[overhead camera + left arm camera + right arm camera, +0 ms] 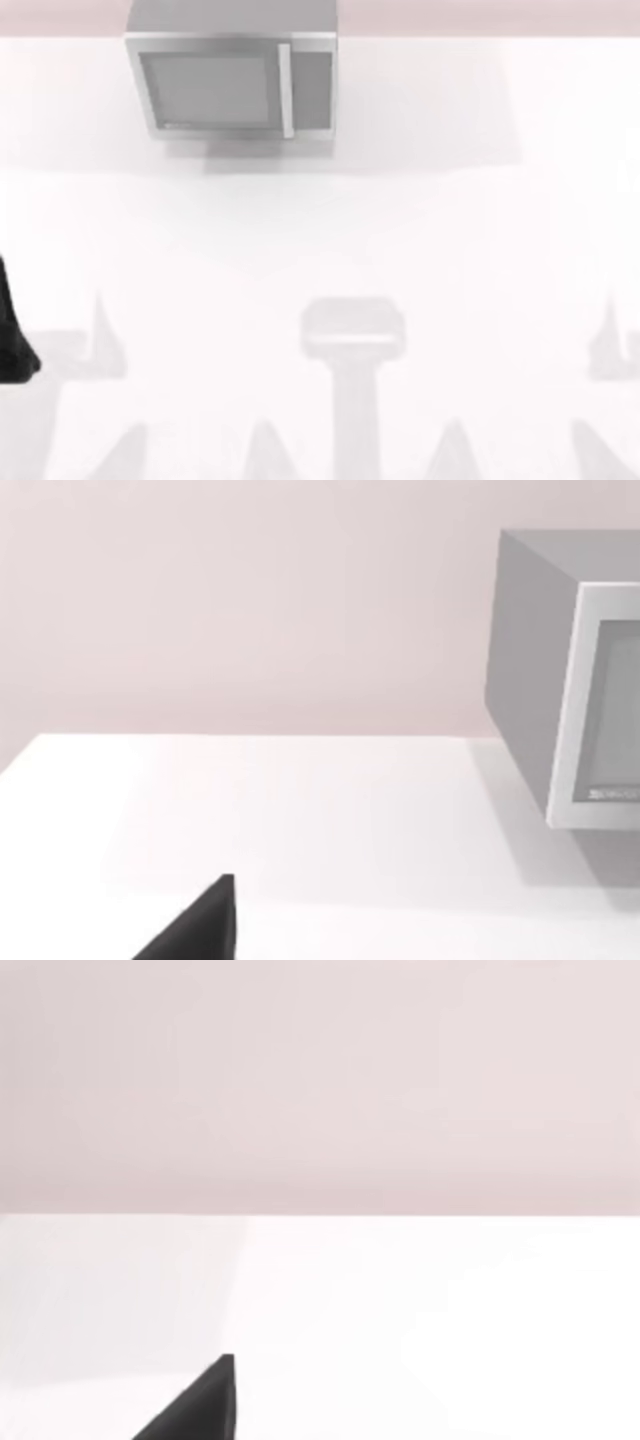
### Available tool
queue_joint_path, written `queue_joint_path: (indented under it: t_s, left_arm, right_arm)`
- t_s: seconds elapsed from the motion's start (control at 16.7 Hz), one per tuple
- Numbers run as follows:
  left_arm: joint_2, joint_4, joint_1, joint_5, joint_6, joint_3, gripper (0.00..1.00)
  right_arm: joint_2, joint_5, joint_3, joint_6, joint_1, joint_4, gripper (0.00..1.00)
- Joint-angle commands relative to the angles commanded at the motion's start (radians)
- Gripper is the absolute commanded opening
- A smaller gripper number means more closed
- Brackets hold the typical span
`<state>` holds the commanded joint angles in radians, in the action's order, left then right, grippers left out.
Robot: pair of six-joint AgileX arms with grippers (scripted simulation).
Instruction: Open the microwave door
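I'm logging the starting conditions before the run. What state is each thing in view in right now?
microwave door: shut, flush with the front, handle bar untouched.
microwave: upright at the table's far edge, left of centre.
left gripper: parked at the table's left edge, well clear of the microwave; only one dark tip shows.
right gripper: parked, out of the top view; only one dark tip shows.

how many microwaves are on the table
1. The microwave stands at the far edge of the table, left of centre in the top view, with the microwave door shut. None other shows in any view.
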<state>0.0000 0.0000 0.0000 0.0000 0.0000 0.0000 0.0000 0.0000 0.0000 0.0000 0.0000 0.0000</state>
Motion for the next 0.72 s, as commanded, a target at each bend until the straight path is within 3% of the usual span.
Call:
queue_joint_path:
  t_s: [0.36, 0.72]
  left_arm:
    - [0.104, -0.044, -0.040, -0.025, -0.030, 0.101, 1.00]
    - [0.563, -0.196, -0.185, -0.116, -0.149, 0.503, 1.00]
  right_arm:
    - [0.000, 0.000, 0.000, 0.000, 0.000, 0.000, 1.00]
    - [0.000, 0.000, 0.000, 0.000, 0.000, 0.000, 1.00]
